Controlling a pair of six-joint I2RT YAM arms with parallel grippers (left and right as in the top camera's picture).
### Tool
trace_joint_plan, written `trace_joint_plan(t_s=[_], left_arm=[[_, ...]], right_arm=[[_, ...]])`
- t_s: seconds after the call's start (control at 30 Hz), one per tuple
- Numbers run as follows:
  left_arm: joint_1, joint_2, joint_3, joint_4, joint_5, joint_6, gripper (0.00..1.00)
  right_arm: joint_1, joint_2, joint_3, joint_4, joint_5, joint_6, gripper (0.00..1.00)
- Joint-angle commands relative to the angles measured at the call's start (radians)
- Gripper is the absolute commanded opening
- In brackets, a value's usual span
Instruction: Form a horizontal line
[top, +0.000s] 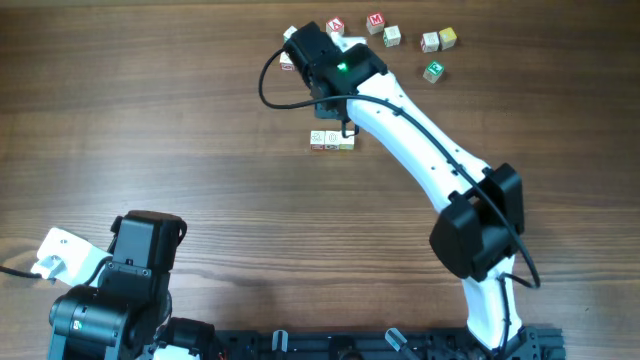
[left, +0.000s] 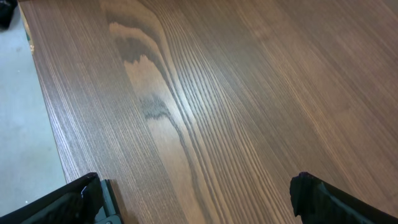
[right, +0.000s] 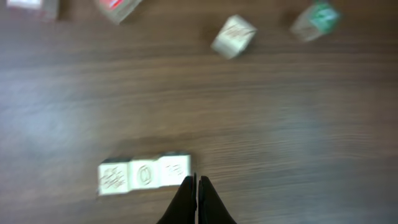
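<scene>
I am working the right gripper (right: 196, 188), its fingers pressed together with nothing between them and its tips sitting high above the level of the horizontal line (right: 144, 175). That row of three pale cubes is lying a little far of the table's (top: 150, 120) centre, below the reaching arm's wrist.

The row is looking straight and tight to me, so I am planning any nudge as slow and light, running along the row and not across it, since closed tips could easily skew the end cube.

Loose cubes are lying about on the far side: several pale cubes, a yellow cube, a green cube (right: 316, 18) and some red-faced cubes (right: 118, 6). None is blocking me. The left gripper (left: 196, 186) is hanging spread open and empty over bare wood at the near left.
</scene>
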Motion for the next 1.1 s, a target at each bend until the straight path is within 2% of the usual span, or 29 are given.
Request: trace_joint_plan(t_s=[0.0,0.1,0.13,0.23,0.3,0.33,0.53,0.63,0.67,0.73,0.8,0.87,0.9,1.07], left_arm=[[0.008,-0.003,-0.002,-0.001,-0.006,-0.021,1.00],[0.008,-0.003,-0.002,-0.001,-0.006,-0.021,1.00],[0.008,-0.003,-0.002,-0.001,-0.006,-0.021,1.00],[0.008,-0.003,-0.002,-0.001,-0.006,-0.021,1.00],[0.008,-0.003,-0.002,-0.001,-0.006,-0.021,1.00],[0.008,-0.003,-0.002,-0.001,-0.006,-0.021,1.00],[0.008,-0.003,-0.002,-0.001,-0.006,-0.021,1.00],[0.008,-0.003,-0.002,-0.001,-0.006,-0.021,1.00],[0.008,-0.003,-0.002,-0.001,-0.006,-0.021,1.00],[0.008,-0.003,-0.002,-0.001,-0.006,-0.021,1.00],[0.008,-0.003,-0.002,-0.001,-0.006,-0.021,1.00],[0.008,-0.003,-0.002,-0.001,-0.006,-0.021,1.00],[0.008,-0.003,-0.002,-0.001,-0.006,-0.021,1.00],[0.008,-0.003,-0.002,-0.001,-0.006,-0.021,1.00]], right_arm=[[-0.044,-0.140,0.011,-0.014,0.131,0.044,0.05],[-0.095,-0.214,0.011,-0.037,0.131,0.043,0.26],[-0.116,-0.238,0.011,-0.044,0.131,0.043,0.42],[-0.192,-0.310,0.011,-0.082,0.125,0.025,0.68],[-0.222,-0.335,0.011,-0.096,0.095,0.008,0.79],[-0.240,-0.346,0.011,-0.100,0.062,-0.011,1.00],[-0.297,-0.336,-0.001,-0.071,-0.013,-0.045,1.00],[-0.320,-0.326,-0.025,-0.022,-0.018,-0.026,0.98],[-0.330,-0.321,-0.038,0.002,-0.037,-0.024,0.86],[-0.345,-0.311,-0.057,0.035,-0.096,-0.023,0.54],[-0.352,-0.292,-0.071,0.068,-0.163,-0.024,0.34],[-0.353,-0.272,-0.088,0.105,-0.206,-0.024,0.18],[-0.353,-0.233,-0.130,0.193,-0.266,-0.028,0.08],[-0.353,-0.149,-0.170,0.295,-0.351,-0.031,0.05]])
